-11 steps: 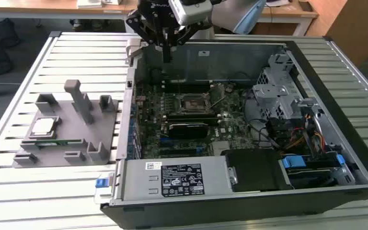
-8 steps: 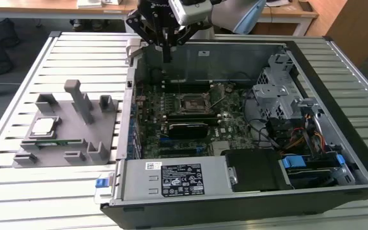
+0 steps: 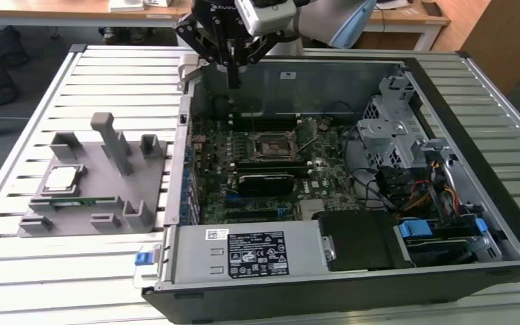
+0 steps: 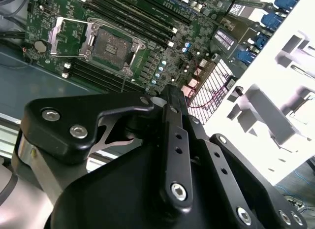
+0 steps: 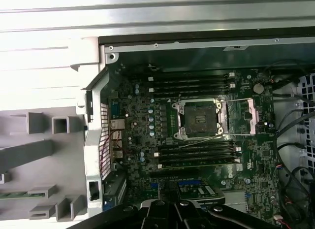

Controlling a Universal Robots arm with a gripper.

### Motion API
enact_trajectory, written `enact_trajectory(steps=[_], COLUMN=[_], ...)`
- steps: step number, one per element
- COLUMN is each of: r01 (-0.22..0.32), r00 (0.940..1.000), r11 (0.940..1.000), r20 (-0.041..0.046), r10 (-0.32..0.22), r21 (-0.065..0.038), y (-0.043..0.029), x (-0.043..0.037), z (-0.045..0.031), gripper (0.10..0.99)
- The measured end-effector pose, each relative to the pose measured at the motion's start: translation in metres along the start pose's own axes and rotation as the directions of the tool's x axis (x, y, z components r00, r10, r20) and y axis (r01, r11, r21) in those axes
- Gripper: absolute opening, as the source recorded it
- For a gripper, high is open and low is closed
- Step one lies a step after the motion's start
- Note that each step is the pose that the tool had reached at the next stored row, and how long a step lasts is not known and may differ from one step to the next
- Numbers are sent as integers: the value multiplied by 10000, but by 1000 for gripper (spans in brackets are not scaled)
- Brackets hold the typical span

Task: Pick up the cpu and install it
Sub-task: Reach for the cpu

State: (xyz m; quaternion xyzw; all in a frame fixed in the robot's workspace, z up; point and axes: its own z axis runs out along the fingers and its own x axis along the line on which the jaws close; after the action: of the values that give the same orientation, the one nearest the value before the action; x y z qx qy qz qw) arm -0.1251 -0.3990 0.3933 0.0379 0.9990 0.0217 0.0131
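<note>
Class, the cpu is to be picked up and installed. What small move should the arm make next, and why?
Probably shift the gripper toward the exterior view's left, over the fixture. The cpu lies there, apart from the gripper, which hangs above the rear wall of the case, and the socket looks empty and open.

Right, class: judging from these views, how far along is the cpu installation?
Done: nothing shows; the socket lies open and empty. In hand: the tool hangs over the case, away from the cpu. Left: the cpu sits on the grey fixture, unpicked.
</note>
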Motion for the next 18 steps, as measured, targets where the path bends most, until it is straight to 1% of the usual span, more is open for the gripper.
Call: enact_trajectory(steps=[8,18], r01=[1,0], r00=[10000,10000], r11=[10000,10000], r20=[-1,0], r10=[-1,0], r21=[0,0], y=[-3,-5], x=[44,72], z=[0,2], gripper=[106,106])
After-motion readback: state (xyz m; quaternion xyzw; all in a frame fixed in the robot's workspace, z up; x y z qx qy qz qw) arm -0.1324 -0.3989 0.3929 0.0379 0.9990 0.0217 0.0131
